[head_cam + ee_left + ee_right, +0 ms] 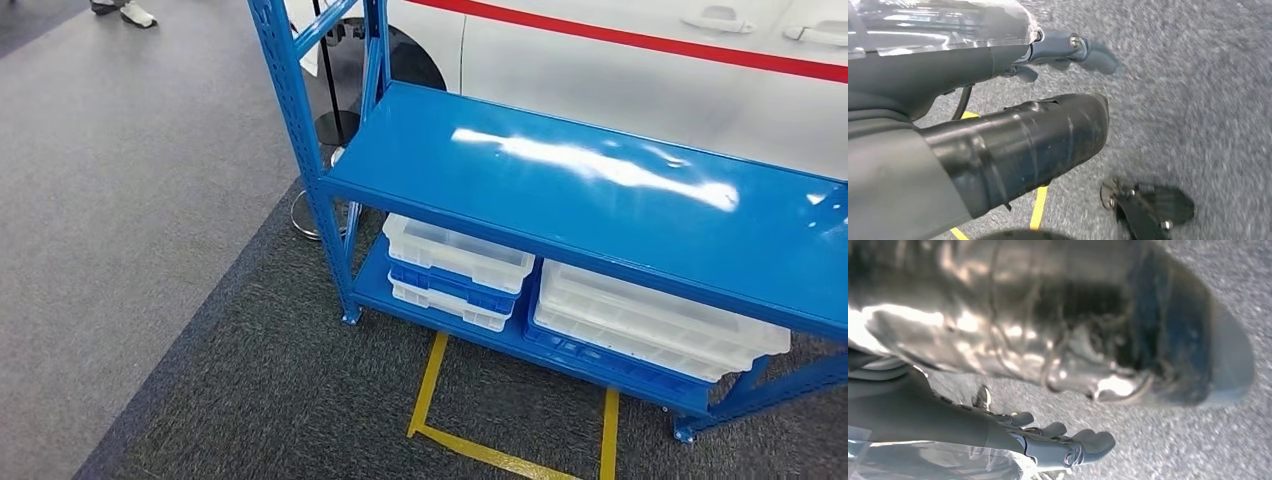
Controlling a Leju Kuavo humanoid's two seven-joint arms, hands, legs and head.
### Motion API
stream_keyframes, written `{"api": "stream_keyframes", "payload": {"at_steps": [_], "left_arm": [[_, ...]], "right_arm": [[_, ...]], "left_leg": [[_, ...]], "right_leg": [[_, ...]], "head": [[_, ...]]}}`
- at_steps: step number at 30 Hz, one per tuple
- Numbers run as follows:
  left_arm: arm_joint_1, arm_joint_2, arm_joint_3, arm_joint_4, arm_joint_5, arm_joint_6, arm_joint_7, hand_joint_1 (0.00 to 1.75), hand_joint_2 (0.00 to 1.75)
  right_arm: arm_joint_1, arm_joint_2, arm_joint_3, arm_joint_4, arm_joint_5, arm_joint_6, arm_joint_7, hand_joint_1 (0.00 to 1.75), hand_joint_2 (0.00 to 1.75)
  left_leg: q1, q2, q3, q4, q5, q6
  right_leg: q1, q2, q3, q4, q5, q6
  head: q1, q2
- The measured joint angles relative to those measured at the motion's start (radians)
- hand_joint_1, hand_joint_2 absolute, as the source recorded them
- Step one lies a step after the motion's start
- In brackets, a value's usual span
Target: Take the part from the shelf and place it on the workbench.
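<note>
The blue metal shelf [560, 190] stands ahead, and its glossy upper board carries no part that I can see. Both hands hang over the grey carpet: the left hand [1058, 50] and right hand [1058, 445] hold nothing, fingers loosely extended. I judge the task is barely begun.

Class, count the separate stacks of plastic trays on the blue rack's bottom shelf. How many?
2. One stack of trays sits toward the left end of the bottom shelf; a wider stack sits to its right. More may be hidden behind.
</note>
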Motion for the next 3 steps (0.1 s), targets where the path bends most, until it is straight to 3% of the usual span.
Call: {"api": "stream_keyframes", "payload": {"at_steps": [3], "left_arm": [[-0.001, 0.0, 0.0, 0.0, 0.0, 0.0, -0.001, 0.0, 0.0]], "right_arm": [[0.001, 0.0, 0.0, 0.0, 0.001, 0.001, 0.0, 0.0, 0.0]], "left_leg": [[0.005, 0.031, 0.008, -0.014, 0.008, 0.016]], "right_leg": [[0.002, -0.065, -0.025, 0.055, -0.037, 0.012]], "head": [[0.003, 0.0]]}}
